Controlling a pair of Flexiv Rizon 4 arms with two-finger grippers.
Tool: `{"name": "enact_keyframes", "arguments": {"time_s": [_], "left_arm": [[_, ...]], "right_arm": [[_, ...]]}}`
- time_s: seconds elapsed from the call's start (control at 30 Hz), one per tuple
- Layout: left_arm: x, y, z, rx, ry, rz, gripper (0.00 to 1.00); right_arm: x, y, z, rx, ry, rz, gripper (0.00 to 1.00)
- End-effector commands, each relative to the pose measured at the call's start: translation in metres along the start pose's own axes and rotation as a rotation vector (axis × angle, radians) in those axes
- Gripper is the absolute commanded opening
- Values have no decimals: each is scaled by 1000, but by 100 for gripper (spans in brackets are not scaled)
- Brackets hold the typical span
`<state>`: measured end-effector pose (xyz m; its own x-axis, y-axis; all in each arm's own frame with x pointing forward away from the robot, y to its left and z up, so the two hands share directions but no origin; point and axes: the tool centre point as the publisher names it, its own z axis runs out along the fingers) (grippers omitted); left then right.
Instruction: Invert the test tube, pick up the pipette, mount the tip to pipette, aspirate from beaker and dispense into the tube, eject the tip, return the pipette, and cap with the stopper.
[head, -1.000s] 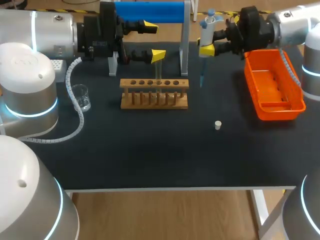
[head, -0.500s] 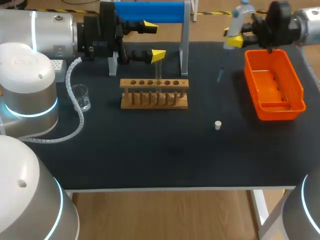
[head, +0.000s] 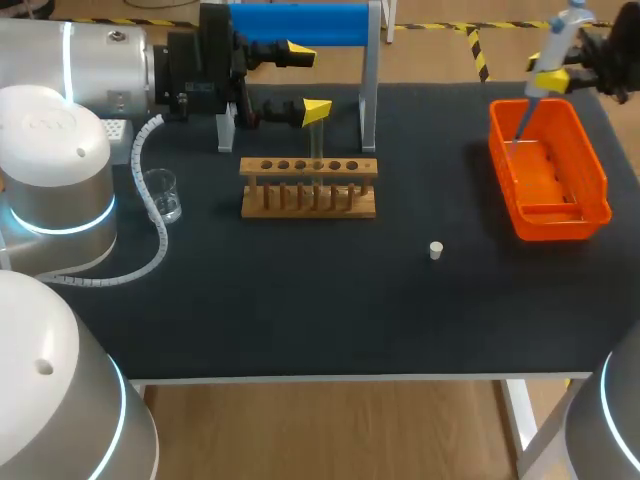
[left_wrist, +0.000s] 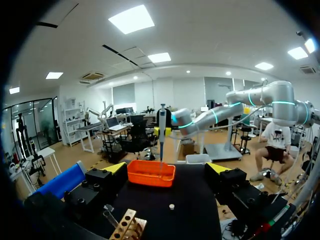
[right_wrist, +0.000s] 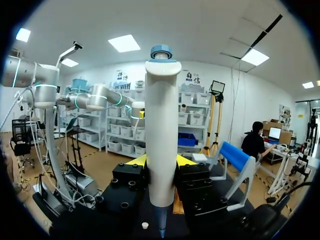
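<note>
At the upper right of the head view, the right pincer (head: 553, 80) is clamped on a white pipette (head: 562, 35). The pipette is tilted, and its tip (head: 522, 120) hangs over the far end of an orange bin (head: 603, 195). At upper left, the left pincer (head: 308, 82) gapes wide and holds nothing. Its lower finger is close to the top of a test tube (head: 316, 148) standing in the wooden rack (head: 309, 190). A beaker (head: 161, 195) sits left of the rack. A white stopper (head: 436, 250) lies on the black counter (head: 330, 310), right of centre.
</note>
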<state>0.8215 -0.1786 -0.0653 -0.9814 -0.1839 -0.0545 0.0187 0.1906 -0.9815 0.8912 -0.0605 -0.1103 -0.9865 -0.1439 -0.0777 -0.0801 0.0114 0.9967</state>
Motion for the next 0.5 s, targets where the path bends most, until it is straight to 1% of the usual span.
{"name": "enact_keyframes", "arguments": {"time_s": [0.03,0.33,0.5], "left_arm": [[1,1,-1,2,0,1,100],[1,1,-1,2,0,1,100],[1,1,-1,2,0,1,100]], "right_arm": [[1,-6,-33,-12,5,-1,0],[2,-20,-70,-20,-3,-5,0],[4,-28,-81,-14,5,-1,0]]}}
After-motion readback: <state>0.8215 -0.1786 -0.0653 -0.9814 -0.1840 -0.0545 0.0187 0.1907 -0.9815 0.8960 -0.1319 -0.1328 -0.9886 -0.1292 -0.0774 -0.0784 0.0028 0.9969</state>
